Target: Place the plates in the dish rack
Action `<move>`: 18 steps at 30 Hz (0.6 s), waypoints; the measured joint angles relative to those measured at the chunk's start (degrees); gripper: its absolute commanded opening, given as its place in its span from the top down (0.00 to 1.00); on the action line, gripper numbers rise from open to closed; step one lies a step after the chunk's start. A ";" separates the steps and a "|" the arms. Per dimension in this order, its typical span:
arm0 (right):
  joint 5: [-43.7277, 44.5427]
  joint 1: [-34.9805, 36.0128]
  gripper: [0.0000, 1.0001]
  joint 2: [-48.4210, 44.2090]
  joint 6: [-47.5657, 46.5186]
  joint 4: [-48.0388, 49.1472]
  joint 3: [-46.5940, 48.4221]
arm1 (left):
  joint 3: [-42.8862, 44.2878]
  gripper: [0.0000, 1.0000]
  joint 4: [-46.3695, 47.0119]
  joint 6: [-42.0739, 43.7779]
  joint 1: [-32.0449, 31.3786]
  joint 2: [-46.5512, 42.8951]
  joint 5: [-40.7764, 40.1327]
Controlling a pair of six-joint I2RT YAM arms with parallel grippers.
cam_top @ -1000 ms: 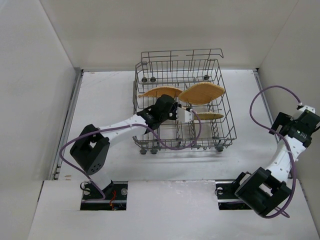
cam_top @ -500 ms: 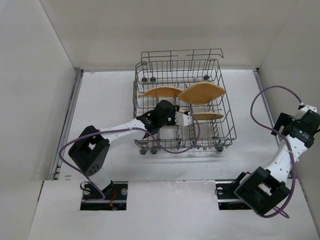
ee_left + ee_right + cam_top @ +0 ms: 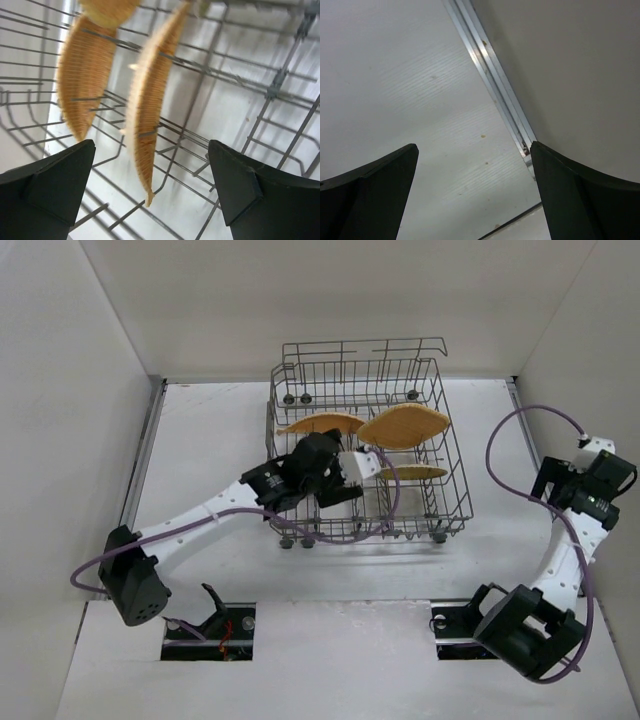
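Left end effector (image 3: 151,150) gapes wide and empty inside the rack (image 3: 455,440), plates (image 3: 147,115) just ahead. Right end effector (image 3: 474,150), also wide, hangs over the desk (image 3: 395,75) by its edge rail (image 3: 490,65)

No readable text, label, brand or number shows in any view.
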 measured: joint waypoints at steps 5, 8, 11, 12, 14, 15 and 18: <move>-1.01 7.04 0.00 -3.19 1.62 -0.15 0.79 | 13.49 0.00 -5.68 -6.84 4.55 -0.50 0.81; -1.88 12.85 0.00 -5.11 3.45 -0.52 3.89 | 23.80 0.00 -7.63 -13.05 11.82 0.13 1.66; -2.27 20.46 0.00 -5.07 5.90 -1.33 9.38 | 34.36 0.00 -8.96 -19.82 20.55 2.95 1.05; -2.29 22.58 0.00 -4.39 6.73 -1.66 11.39 | 37.33 0.00 -9.62 -22.38 23.82 4.26 1.01; -2.27 25.79 0.00 -1.75 8.85 -2.25 16.11 | 41.20 0.00 -11.23 -27.80 30.16 7.04 1.42; -2.21 26.47 0.00 -0.35 9.75 -2.51 18.01 | 42.03 0.00 -12.37 -30.49 33.29 8.44 1.92; -1.75 26.73 0.00 4.94 12.57 -2.97 22.27 | 41.62 0.00 -15.82 -37.53 42.14 12.79 4.44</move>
